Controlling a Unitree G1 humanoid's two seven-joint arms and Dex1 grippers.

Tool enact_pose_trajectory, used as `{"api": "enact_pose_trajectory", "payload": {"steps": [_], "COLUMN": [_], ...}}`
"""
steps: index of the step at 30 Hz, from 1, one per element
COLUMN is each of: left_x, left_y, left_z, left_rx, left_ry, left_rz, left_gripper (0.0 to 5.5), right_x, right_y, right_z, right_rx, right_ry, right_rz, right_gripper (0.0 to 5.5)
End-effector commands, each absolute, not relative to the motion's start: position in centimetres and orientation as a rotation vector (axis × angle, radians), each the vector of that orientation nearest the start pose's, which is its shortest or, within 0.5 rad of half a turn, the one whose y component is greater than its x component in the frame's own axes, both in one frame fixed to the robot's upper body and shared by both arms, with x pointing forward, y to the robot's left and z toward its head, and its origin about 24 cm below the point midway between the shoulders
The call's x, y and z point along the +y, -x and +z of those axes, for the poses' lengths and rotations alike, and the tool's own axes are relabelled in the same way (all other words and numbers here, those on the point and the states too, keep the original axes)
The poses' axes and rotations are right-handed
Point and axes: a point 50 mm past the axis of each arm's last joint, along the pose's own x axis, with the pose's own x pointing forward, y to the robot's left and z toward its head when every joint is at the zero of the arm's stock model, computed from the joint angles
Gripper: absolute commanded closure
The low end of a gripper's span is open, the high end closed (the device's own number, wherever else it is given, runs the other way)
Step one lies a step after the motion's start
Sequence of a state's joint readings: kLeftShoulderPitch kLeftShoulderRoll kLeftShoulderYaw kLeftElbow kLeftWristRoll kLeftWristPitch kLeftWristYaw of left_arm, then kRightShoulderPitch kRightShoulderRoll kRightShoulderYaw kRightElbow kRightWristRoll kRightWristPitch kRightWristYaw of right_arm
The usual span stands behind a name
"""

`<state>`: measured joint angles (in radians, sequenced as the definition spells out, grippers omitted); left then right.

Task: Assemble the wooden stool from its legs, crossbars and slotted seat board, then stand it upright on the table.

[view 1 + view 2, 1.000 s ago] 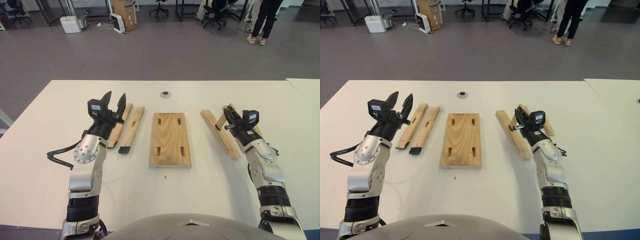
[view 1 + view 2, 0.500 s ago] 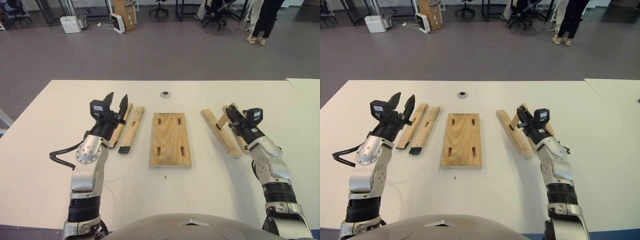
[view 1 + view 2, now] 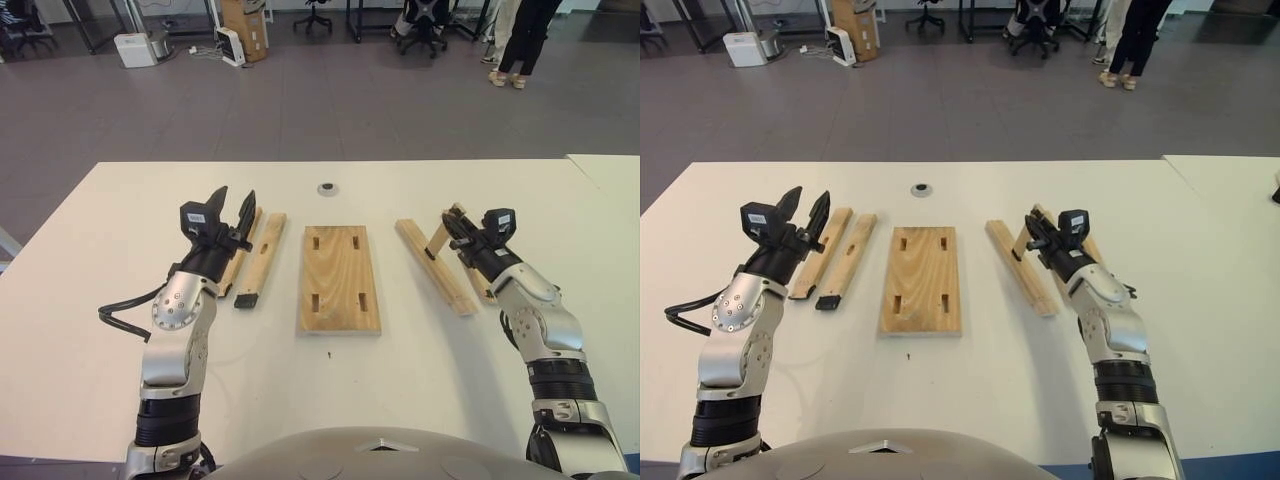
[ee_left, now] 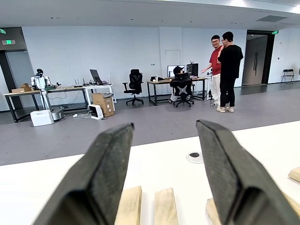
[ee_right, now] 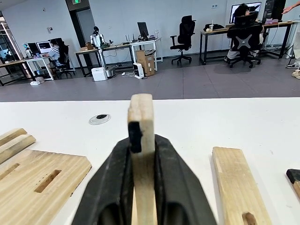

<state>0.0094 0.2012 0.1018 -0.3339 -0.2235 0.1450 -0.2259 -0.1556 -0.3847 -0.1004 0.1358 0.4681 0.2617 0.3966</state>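
right gripper [image 3: 455, 236]: pinching the crossbar [image 3: 437, 240], edged toward 12 o'clock
right elbow [image 3: 545, 335]: swung out toward 3 o'clock
left gripper [image 3: 235, 196]: still in the same place

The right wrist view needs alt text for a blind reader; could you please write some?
The right gripper is shut on a narrow wooden bar that sticks out beyond it. On the white table lie the slotted seat board and another wooden piece.

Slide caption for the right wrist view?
Right gripper shut on a wooden stool piece, slotted seat board lying flat alongside.
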Motion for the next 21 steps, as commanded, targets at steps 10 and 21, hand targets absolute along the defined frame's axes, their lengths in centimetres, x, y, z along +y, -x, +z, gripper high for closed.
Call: {"api": "enact_pose_trajectory", "payload": {"steps": [10,21], "left_x": [19.0,19.7], "left_y": [-24.7,-24.7], "left_z": [12.1,12.4], "left_rx": [-0.221,-0.233], "left_ry": [-0.041,-0.079], "left_rz": [-0.153,-0.143], "left_gripper": [3.05,3.05], "right_x": [-20.6,-21.0], "right_y": [-23.1,-21.9], "right_z": [-3.4,-4.4], "right_rx": [0.726,0.672], "right_ry": [-0.116,-0.1], "right_rz": [0.302,0.316], "right_gripper": [5.1,5.1]}}
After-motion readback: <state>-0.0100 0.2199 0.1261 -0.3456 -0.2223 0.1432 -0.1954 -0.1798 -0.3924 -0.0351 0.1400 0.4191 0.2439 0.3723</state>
